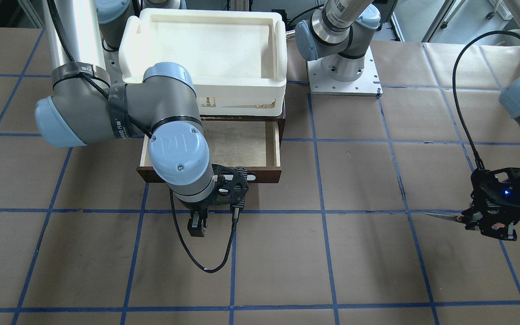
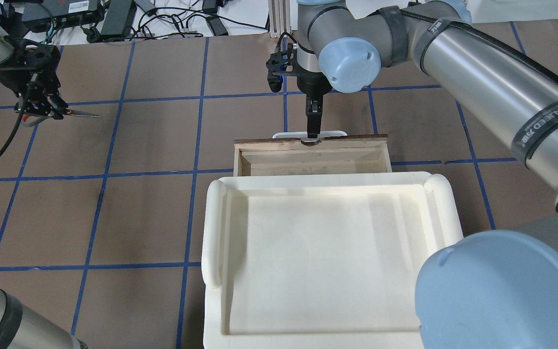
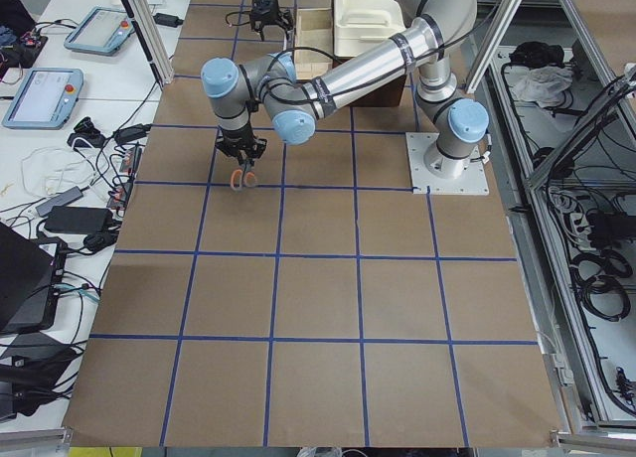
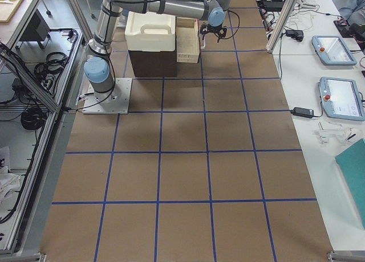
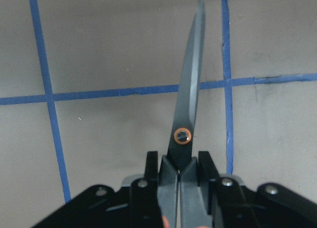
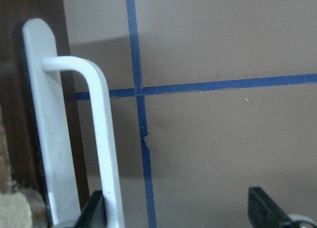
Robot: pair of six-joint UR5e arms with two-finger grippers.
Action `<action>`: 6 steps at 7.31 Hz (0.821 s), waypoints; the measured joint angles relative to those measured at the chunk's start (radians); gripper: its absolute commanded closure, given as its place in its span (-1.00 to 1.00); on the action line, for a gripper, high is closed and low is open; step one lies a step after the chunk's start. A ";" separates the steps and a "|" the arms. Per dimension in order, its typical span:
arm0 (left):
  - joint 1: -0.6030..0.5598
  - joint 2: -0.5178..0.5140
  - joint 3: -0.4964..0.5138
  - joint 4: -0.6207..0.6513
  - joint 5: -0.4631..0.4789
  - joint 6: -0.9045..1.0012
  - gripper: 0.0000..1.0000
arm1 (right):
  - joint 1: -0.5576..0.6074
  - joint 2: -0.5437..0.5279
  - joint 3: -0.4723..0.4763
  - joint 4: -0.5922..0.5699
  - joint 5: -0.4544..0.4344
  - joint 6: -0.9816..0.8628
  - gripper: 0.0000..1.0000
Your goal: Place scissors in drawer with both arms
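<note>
The scissors [image 1: 440, 215] are held by the handles in my left gripper [image 1: 490, 223], which is shut on them well above the table, far to the drawer's side. The closed blades stick out forward in the left wrist view [image 5: 190, 104] and show in the overhead view [image 2: 83, 115]. The drawer [image 1: 237, 144] is pulled open under the white tray, its pale wood inside bare. My right gripper [image 1: 197, 228] hangs at the drawer's front, open. In the right wrist view the white bar handle [image 6: 106, 139] runs beside one of the fingers [image 6: 94, 210].
A large white plastic tray [image 1: 206, 45] sits on top of the drawer cabinet. The left arm's base plate [image 1: 343, 81] stands beside it. My right arm's wrist [image 1: 174, 135] hangs over the drawer's corner. Brown table paper with blue tape lines lies all around.
</note>
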 measured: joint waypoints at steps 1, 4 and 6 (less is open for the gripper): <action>0.001 -0.001 0.000 0.000 0.000 0.000 1.00 | -0.006 0.007 -0.009 -0.024 0.001 0.000 -1.00; 0.001 -0.003 -0.001 0.000 0.000 0.000 1.00 | -0.015 0.014 -0.013 -0.073 0.009 0.002 -1.00; 0.001 -0.004 -0.001 0.000 -0.003 0.001 1.00 | -0.016 0.016 -0.013 -0.078 0.015 0.007 -1.00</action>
